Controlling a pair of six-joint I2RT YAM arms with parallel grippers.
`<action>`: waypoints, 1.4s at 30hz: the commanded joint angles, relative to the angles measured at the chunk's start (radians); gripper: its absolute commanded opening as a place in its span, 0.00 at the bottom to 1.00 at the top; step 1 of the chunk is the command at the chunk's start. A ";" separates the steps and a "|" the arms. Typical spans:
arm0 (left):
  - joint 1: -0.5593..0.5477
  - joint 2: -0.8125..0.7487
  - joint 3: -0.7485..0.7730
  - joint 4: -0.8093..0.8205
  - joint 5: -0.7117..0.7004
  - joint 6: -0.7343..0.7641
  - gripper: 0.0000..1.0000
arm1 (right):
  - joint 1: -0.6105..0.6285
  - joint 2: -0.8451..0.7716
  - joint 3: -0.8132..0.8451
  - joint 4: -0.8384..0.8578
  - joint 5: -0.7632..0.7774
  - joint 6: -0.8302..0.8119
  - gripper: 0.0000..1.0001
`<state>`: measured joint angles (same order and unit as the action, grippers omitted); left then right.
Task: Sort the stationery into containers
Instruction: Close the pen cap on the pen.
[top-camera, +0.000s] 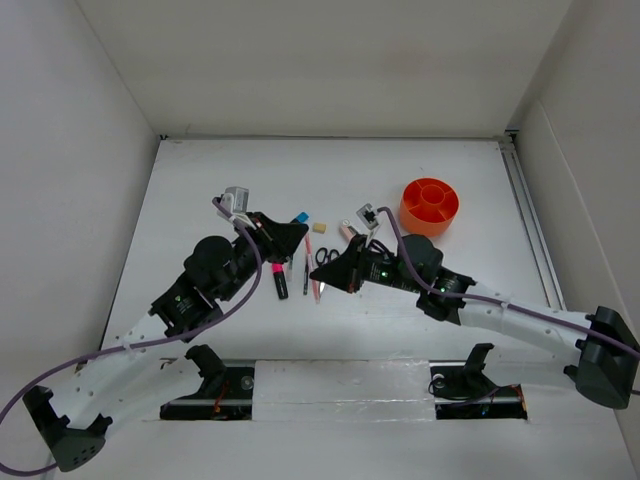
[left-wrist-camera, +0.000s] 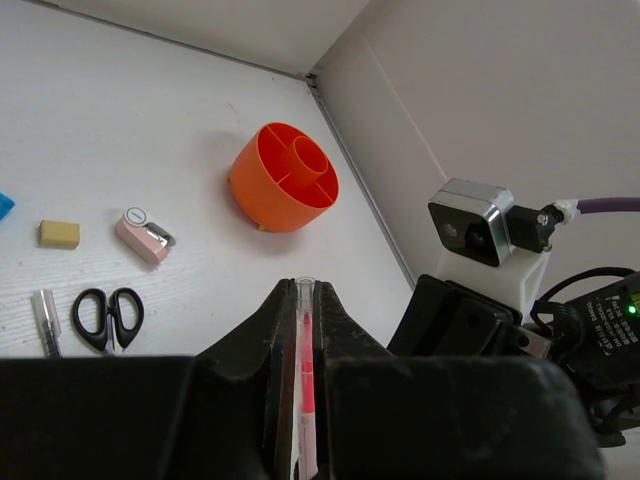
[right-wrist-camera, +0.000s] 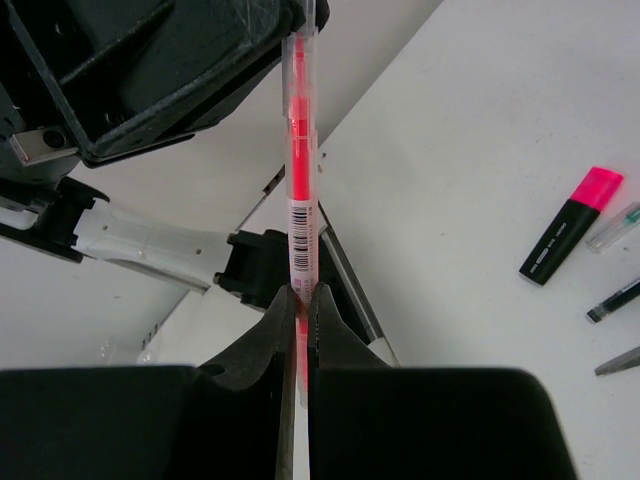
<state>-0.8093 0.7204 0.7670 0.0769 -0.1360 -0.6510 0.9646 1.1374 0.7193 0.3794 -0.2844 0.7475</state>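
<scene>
My left gripper (left-wrist-camera: 305, 300) and right gripper (right-wrist-camera: 297, 300) each pinched one end of the pink pen (right-wrist-camera: 300, 180), presumably passing it toward the orange tub (left-wrist-camera: 285, 180).

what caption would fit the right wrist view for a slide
Right fingers and left fingers each clamp one end of the same pink pen, highlighter lying beyond.
</scene>
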 joint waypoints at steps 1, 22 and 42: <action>0.004 -0.022 -0.005 0.044 0.041 0.030 0.00 | 0.011 -0.041 0.048 0.009 0.031 -0.028 0.00; 0.004 0.008 -0.025 0.051 0.139 0.080 0.00 | 0.011 -0.102 0.039 0.000 0.097 -0.031 0.00; 0.004 0.048 -0.014 0.008 0.217 0.136 0.00 | -0.049 -0.113 0.091 -0.080 0.111 -0.117 0.00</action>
<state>-0.8001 0.7689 0.7448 0.1390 0.0078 -0.5495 0.9497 1.0512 0.7269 0.2058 -0.2100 0.6582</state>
